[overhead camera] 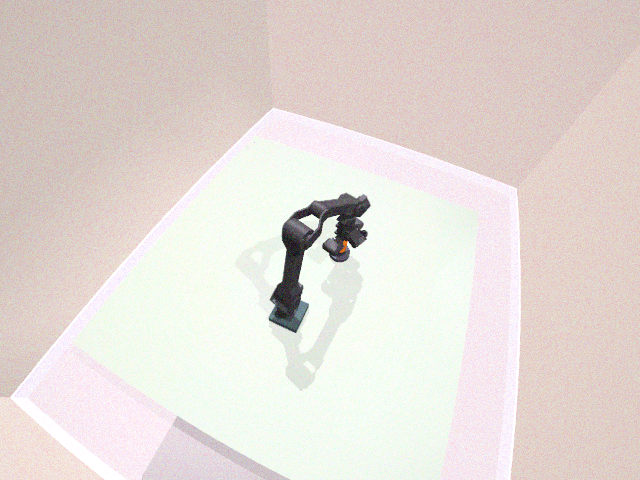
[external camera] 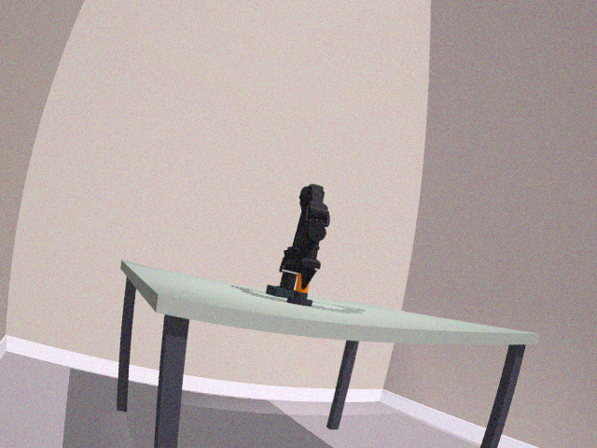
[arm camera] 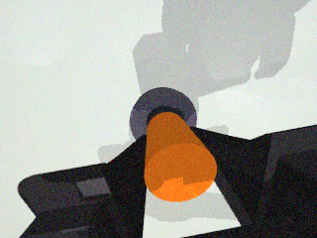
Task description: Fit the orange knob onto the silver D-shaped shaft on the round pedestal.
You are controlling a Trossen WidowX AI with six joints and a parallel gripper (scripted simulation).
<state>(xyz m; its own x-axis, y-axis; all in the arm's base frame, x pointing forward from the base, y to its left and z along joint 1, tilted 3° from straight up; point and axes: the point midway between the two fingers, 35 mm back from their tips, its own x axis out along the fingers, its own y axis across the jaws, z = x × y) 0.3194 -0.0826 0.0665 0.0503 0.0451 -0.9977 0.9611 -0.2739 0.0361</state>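
Observation:
The orange knob stands upright over the round dark pedestal. Its lower end covers the pedestal's middle in the wrist view, and no gap shows between them in the exterior view. The silver shaft and the hole with its flat side are hidden, so I cannot see how the flats line up. My gripper points down with a finger against each side of the knob, and is shut on it.
The arm's base plate stands on the pale green table, a short way from the pedestal. The arm arches above them, and its shadows fall on the table around the pedestal.

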